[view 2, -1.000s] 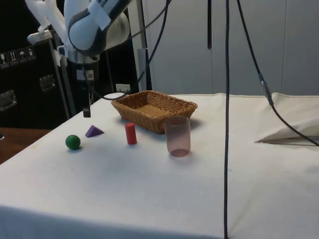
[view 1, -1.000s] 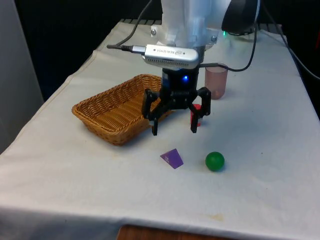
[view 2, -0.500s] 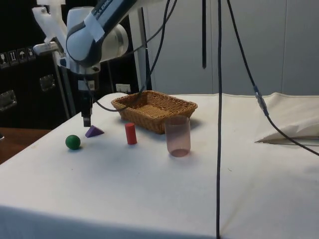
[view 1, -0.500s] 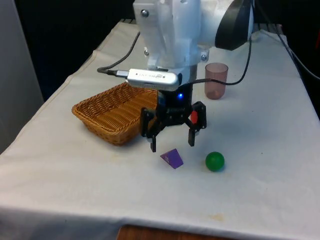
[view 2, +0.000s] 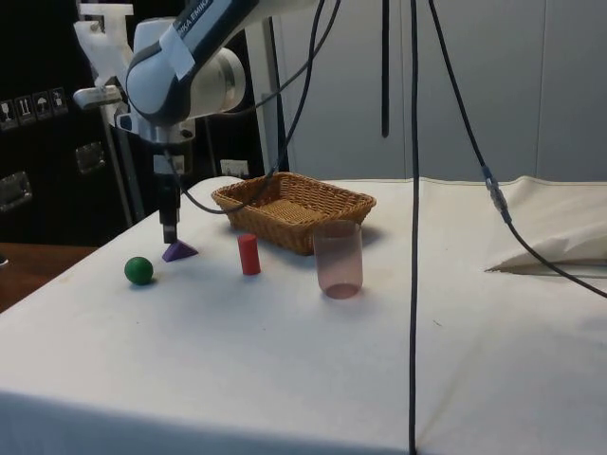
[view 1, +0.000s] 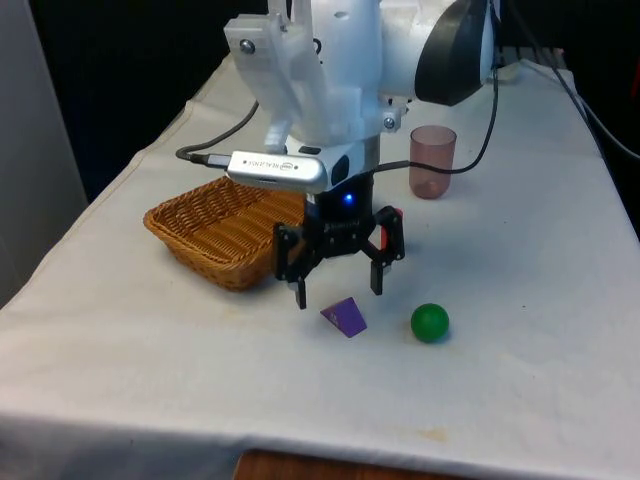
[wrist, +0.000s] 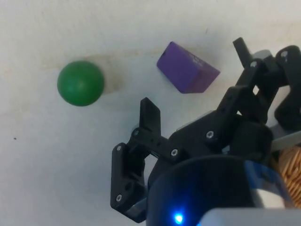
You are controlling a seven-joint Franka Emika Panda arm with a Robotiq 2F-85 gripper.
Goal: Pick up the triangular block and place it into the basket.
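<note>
Gripper (view 1: pixel 338 294) spread open just above purple triangular block (view 1: pixel 345 316), basket (view 1: pixel 215 228) rim close beside

The triangular block (view 1: pixel 345 316) is purple and shaped like a wedge. It lies on the white surface (view 1: pixel 520 260), not touching anything. The basket (view 1: pixel 215 230) is woven and light brown, long and shallow, with nothing to see inside it. It stands near the block, toward the front view's left and a little farther back. The two are apart.
</note>
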